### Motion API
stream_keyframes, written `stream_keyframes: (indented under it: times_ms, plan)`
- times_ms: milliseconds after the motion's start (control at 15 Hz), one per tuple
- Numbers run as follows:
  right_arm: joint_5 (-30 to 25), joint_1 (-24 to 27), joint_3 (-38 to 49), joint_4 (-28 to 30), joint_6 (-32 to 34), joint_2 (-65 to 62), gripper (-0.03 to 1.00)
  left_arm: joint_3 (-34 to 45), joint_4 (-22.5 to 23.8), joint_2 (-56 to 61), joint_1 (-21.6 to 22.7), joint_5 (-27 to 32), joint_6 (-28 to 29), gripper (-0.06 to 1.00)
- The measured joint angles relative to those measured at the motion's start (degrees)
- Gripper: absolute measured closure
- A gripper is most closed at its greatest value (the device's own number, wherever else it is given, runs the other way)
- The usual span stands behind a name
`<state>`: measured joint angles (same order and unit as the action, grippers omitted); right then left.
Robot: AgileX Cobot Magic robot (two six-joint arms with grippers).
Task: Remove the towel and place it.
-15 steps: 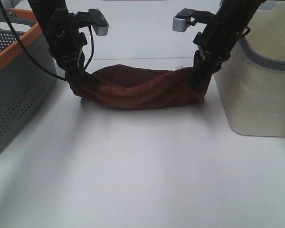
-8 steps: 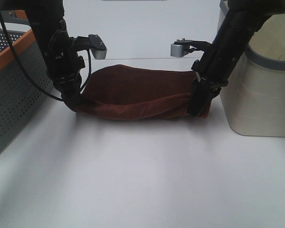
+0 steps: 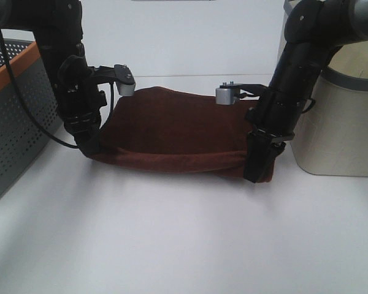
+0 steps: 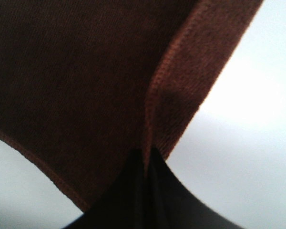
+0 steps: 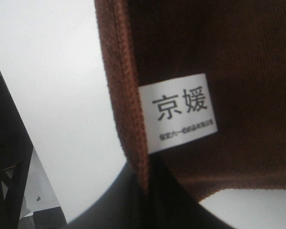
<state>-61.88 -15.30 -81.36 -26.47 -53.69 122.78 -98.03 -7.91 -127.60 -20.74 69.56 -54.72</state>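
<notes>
A dark brown towel (image 3: pixel 172 128) lies spread between my two grippers on the white table (image 3: pixel 184 233). My left gripper (image 3: pixel 91 147) is shut on the towel's left corner, low at the table. My right gripper (image 3: pixel 257 171) is shut on the right corner, also low. In the left wrist view the fingers (image 4: pixel 145 162) pinch the towel's hemmed edge (image 4: pixel 181 81). In the right wrist view the pinched edge (image 5: pixel 133 119) shows beside a white label (image 5: pixel 178 112) with printed characters.
A grey perforated basket with an orange rim (image 3: pixel 15 110) stands at the left. A beige bin with a grey rim (image 3: pixel 343 116) stands at the right, close to my right arm. The white table stretches toward the front.
Both grippers have moved toward the front and down with the towel. The towel has gone from a hanging sagging strip to a wider sheet laid out on the table.
</notes>
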Motion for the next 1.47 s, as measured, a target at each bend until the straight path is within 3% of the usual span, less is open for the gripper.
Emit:
stream_keyframes:
  times_ms: [400, 733, 867, 1067, 1133, 1267, 1467]
  plan:
    - [0.0, -0.17, 3.84, -0.8, 0.0, 0.0, 0.97, 4.41, -0.63, 0.0, 0.0, 0.0, -4.87, 0.94]
    - [0.0, -0.17, 3.84, -3.09, 1.09, 0.0, 0.93, 4.53, -4.93, 0.0, 0.0, 0.0, -4.81, 0.93]
    - [0.0, -0.17, 3.84, -3.21, 3.9, 0.0, 0.77, 4.53, -3.67, 0.0, 0.0, 0.0, 2.58, 0.76]
    - [0.0, -0.17, 3.84, -3.27, 9.4, 0.0, 0.44, 4.53, -2.81, 0.0, 0.0, -0.34, 9.57, 0.31]
    - [0.0, -0.17, 3.84, -3.27, 12.43, 0.0, 0.35, 4.53, -2.81, 0.0, 0.0, -1.15, 11.17, 0.2]
    - [0.0, -0.17, 3.84, -2.06, 17.07, -0.06, 0.25, 4.53, -2.64, 0.0, 0.0, -1.6, 12.78, 0.13]
    - [-0.06, -0.17, 2.86, 0.23, 21.2, -1.15, 0.22, 4.53, -2.35, 1.03, 0.0, -1.66, 12.95, 0.12]
